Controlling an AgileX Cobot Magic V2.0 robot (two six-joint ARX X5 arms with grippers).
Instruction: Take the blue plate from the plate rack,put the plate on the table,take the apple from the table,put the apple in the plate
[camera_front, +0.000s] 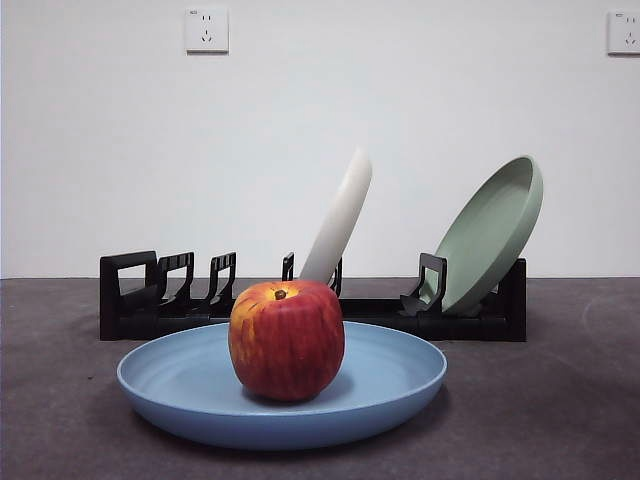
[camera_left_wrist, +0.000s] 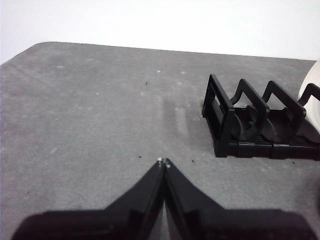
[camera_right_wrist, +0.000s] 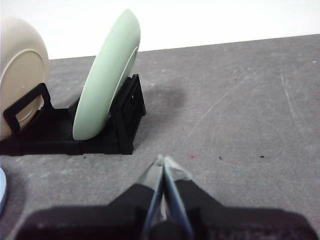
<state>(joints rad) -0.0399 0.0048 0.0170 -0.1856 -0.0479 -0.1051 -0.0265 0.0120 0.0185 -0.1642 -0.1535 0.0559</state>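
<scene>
Since the apple (camera_front: 287, 338) already sits in the blue plate (camera_front: 160, 375), about at the plate's middle, and the plate lies flat on the counter (camera_front: 560, 400) just in front of the rack (camera_front: 130, 300), we judge the task done, with nothing left to carry. The apple stands upright with its stem dimple up, resting in the shallow well, so the low rim should keep it from rolling off. Behind it, the rack holds two plates on edge: a cream plate (camera_front: 340, 215) near the middle, leaning toward one o'clock, and a green plate (camera_front: 495, 235) at the three o'clock end, leaning the same way against its divider; the slots toward nine o'clock stand empty, which fits the blue plate having come from there, though we cannot tell which slot. Our left gripper (camera_left_wrist: 164, 162) hangs over bare counter beside the rack's handle end, its fingers clenched together on nothing. Our right gripper (camera_right_wrist: 163, 161) hangs likewise near the rack's other end by the green plate, fingers pressed together and empty, with a sliver of blue rim showing at the edge of that wrist view. Both arms sit clear of the front view, well apart from the plate, which we read as waiting poses chosen so nothing can nudge the apple.
</scene>
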